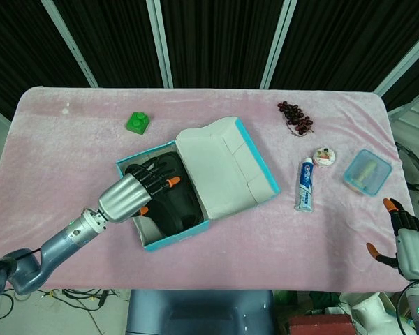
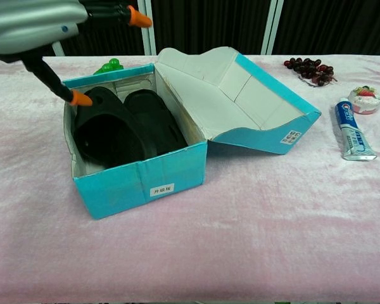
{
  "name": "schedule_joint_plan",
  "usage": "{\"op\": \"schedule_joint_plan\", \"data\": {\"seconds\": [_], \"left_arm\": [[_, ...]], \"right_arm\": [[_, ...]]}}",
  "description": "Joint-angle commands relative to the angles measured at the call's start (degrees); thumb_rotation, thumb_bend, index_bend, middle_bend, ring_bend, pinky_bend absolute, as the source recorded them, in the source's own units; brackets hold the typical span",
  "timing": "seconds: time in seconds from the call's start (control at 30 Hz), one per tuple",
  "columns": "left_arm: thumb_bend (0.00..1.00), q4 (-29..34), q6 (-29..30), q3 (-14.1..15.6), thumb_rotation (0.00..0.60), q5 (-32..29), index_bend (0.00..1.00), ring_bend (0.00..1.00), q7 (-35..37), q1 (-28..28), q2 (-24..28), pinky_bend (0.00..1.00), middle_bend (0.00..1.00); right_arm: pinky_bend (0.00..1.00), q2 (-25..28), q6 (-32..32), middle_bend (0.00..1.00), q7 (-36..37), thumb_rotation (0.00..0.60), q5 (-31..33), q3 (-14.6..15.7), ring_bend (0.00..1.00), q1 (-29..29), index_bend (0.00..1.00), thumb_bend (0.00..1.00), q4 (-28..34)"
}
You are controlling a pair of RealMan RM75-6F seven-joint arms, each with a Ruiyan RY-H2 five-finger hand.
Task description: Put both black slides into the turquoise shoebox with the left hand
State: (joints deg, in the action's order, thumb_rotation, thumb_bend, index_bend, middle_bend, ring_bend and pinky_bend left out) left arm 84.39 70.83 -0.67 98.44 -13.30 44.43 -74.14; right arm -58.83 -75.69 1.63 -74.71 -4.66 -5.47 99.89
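The turquoise shoebox (image 1: 170, 236) (image 2: 139, 182) stands open at the table's middle, its lid (image 1: 223, 167) (image 2: 240, 95) folded out to the right. Both black slides (image 2: 123, 126) (image 1: 174, 202) lie side by side inside it. My left hand (image 1: 136, 192) (image 2: 47, 28) hovers above the box's left part with its fingers apart and nothing in them, clear of the slides. My right hand (image 1: 401, 234) hovers at the table's right front edge, fingers spread and empty.
A green toy brick (image 1: 137, 123) sits behind the box. To the right lie a bunch of dark grapes (image 1: 295, 117), a toothpaste tube (image 1: 304, 184), a small toy cake (image 1: 325, 156) and a light blue lidded container (image 1: 366, 171).
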Motion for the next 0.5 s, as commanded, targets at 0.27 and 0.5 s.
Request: {"op": "schedule_joint_plan", "data": {"seconds": [0.27,0.5], "left_arm": [[0.13,14.1,7.6,4.2,0.600,-10.6,0.05,0.00,-7.5,-14.6,9.6,0.06,0.08],[0.12,16.8,12.5,7.6,0.600,-14.6,0.03,0.00,-5.8,-22.7,12.2,0.04,0.03]], "right_arm": [[0.15,-0.7,-3.2,0.05,-1.4,0.600,-4.0,0.2,0.12,0.3,0.00,0.16,-2.3],[0.15,-2.1,-7.5,0.05,-1.8,0.600,-8.9,0.4,0.12,0.7,0.00,0.16,-5.5]]}}
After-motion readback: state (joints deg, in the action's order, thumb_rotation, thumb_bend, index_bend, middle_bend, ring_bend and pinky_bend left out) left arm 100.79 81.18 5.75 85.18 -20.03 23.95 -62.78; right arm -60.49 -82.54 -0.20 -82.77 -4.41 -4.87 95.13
